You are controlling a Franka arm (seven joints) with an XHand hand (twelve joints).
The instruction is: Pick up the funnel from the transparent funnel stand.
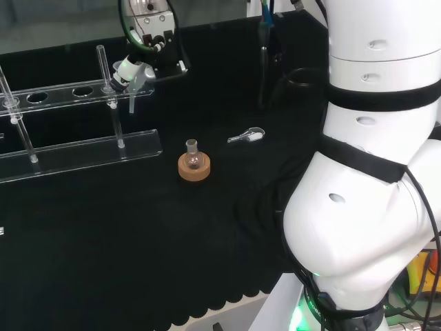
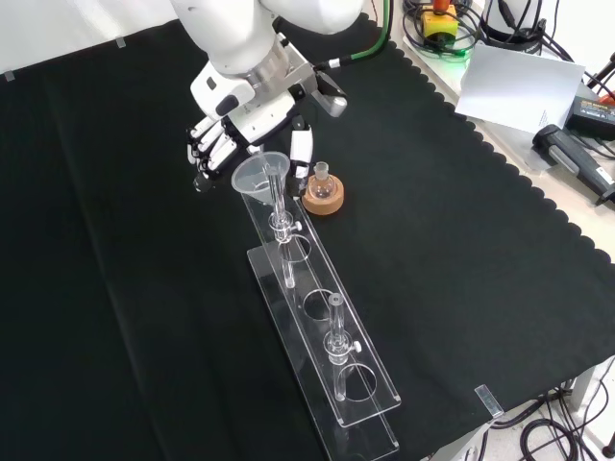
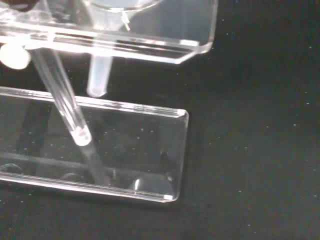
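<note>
Right now the funnel [image 2: 261,177] sits in the far end hole of the transparent funnel stand [image 2: 327,327], its stem [image 3: 98,75] hanging down through the upper shelf above the base plate. Seen from the front, the hand [image 2: 226,134] is at the funnel's far side, fingers [image 2: 207,149] curled near the rim on the left and the thumb [image 2: 301,146] on the right; whether they touch the funnel I cannot tell. Just right of the stand's far end, a small flask [image 2: 322,182] stands on a cork ring [image 2: 324,199] on the counter [image 2: 461,250]. From the head view, a small clear piece [image 1: 247,136] lies right of the flask
</note>
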